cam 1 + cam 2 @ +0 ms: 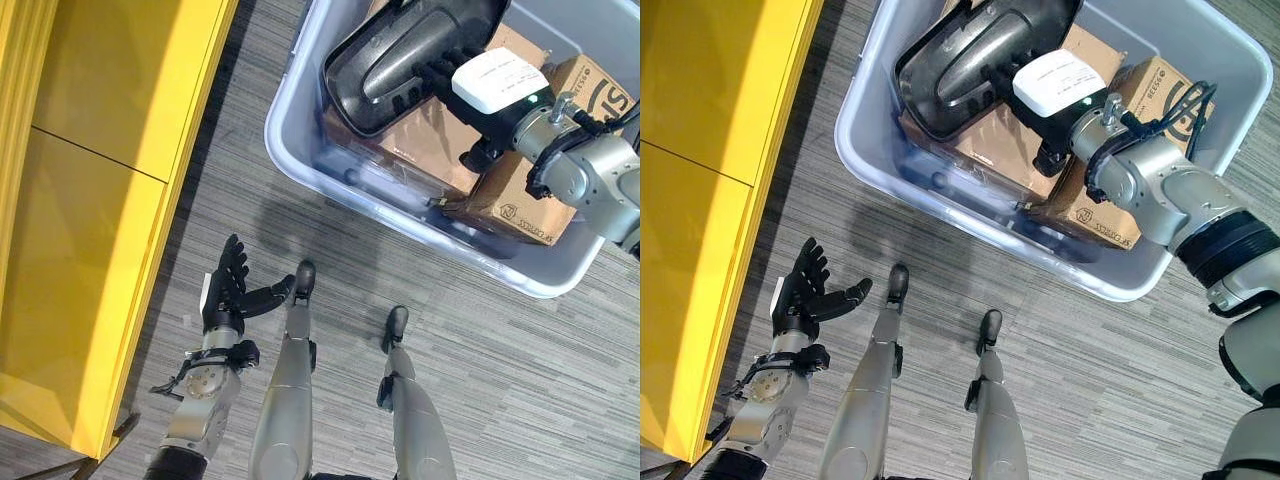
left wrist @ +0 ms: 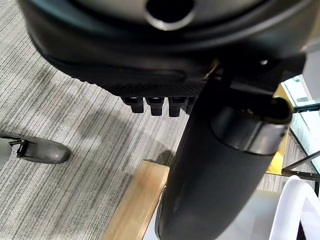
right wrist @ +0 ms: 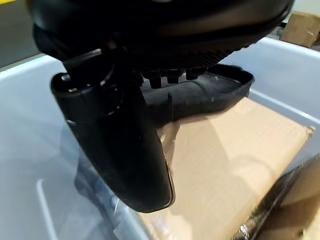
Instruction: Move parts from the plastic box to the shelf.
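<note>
**Q:** Where is the part, and which hand is on it?

**A:** The black moulded part (image 1: pixel 410 55) lies in the far half of the grey plastic box (image 1: pixel 300 150), resting on the cardboard boxes (image 1: pixel 520 190) packed inside. The right hand (image 1: pixel 455 75) reaches across the box from the right, its fingers open beside the part's raised central rib. In the right wrist view the thumb (image 3: pixel 125 150) stands beside the rib, and the hand is not yet closed on the part.

**Q:** How does the part lie relative to the shelf?

**A:** Its long axis runs from near-left to far-right. The yellow shelf (image 1: pixel 100 200) stands to the left of the box, a strip of grey floor (image 1: pixel 220 200) between them. The carry therefore has to go leftward, over the box's left wall.

**Q:** And the other hand?

**A:** The left hand (image 1: pixel 228 290) hovers low over the floor near the shelf, fingers spread and holding nothing. It is nearer the shelf, well apart from the box.
</note>
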